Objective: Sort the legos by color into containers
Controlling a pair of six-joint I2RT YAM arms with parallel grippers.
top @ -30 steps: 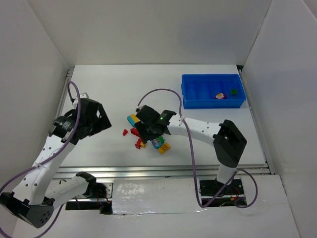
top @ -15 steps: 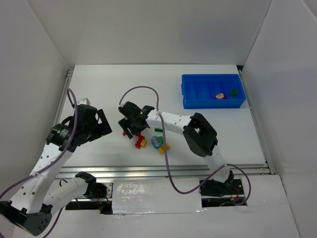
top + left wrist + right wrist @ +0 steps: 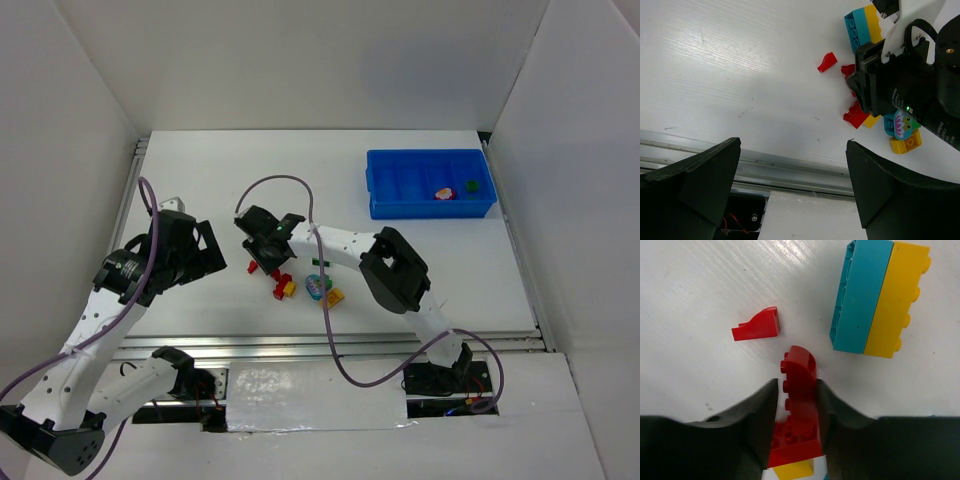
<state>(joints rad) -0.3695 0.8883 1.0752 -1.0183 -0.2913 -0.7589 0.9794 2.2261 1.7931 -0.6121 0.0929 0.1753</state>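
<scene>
Right hand [image 3: 796, 386]: pressed in on a red arched brick [image 3: 799, 365], one finger against each long side. The brick lies at the left edge of the loose legos [image 3: 300, 283] mid-desk, its near end over a red brick. It is not lifted.

Left hand [image 3: 792, 145]: spread wide, holding nothing, hovering over bare desk [image 3: 715, 75] left of the pile.

Neighbours: a small red piece [image 3: 757, 326] and a joined cyan-and-yellow brick [image 3: 875, 300] lie close by but apart from the grip.

Blue tray [image 3: 400, 212]: far right, well apart from the pile, with two pieces in its right-hand compartments.

Handling, as judged: the brick is light, rigid and smooth-walled, so it could slip or twist. Hold the flat sides near mid-length, clear of the studs and the curved end.
</scene>
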